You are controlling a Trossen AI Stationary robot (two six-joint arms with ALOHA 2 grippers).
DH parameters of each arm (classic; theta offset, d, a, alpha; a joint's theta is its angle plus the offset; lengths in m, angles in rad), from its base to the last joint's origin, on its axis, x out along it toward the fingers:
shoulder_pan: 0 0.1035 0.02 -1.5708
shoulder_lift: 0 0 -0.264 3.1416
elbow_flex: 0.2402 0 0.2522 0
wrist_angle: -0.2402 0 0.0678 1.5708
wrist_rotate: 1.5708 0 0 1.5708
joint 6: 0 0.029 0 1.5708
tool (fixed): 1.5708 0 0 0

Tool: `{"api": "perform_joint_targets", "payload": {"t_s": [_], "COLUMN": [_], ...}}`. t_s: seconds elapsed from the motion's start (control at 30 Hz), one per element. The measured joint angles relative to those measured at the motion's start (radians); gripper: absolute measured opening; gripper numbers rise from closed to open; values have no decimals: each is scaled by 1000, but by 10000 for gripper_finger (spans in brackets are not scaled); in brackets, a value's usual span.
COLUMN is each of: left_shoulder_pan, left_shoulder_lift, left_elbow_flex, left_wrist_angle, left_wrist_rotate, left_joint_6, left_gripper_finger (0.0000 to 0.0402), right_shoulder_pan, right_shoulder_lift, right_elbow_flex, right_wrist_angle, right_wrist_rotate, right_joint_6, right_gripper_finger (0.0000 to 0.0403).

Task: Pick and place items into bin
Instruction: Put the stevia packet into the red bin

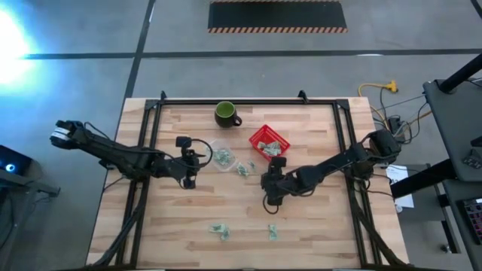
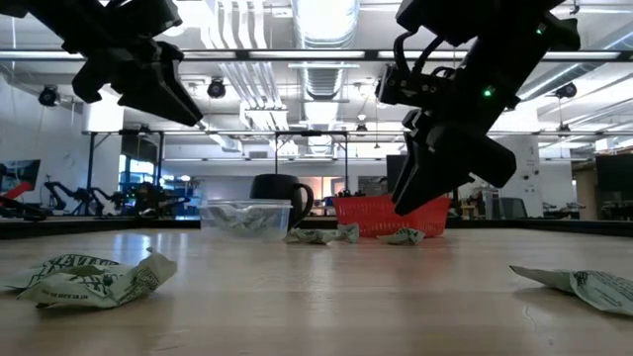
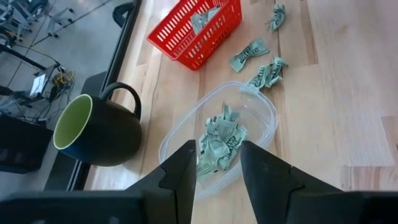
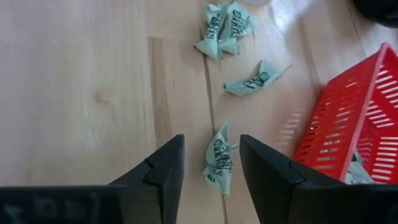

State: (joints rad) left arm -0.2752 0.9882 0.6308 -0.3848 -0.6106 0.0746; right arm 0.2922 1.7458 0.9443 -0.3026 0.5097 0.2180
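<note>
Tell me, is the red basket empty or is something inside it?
Not empty. The red basket holds at least one crumpled green-and-white wrapper, seen in the left wrist view and from above. How many are inside, I cannot tell.

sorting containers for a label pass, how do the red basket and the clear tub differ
The red basket has slatted mesh walls and square corners; the clear tub is smooth, see-through and rounded. The basket stands farther from the dark green mug; the tub sits right beside it. Both are open-topped and hold crumpled green-and-white wrappers.

Two dark jointed arms w/ black wedge-shaped fingers [image 3: 180, 177].
</note>
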Motion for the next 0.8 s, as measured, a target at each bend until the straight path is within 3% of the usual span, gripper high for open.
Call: {"api": "perform_joint_targets", "payload": {"t_s": [0.8], "left_shoulder_pan": [0], "left_shoulder_lift": [6], "left_elbow_flex": [0], "left_wrist_angle": [-1], "left_wrist_rotate": [0], "left_joint_6": [0], "left_gripper_finger": [109], "right_shoulder_pan": [-33], "right_shoulder_lift": [65], "right_elbow_flex": [-2], "right_wrist_angle": [-8], "right_wrist_rotate": [-20], "right_joint_6": [-18], "right_gripper_finger": [143]}}
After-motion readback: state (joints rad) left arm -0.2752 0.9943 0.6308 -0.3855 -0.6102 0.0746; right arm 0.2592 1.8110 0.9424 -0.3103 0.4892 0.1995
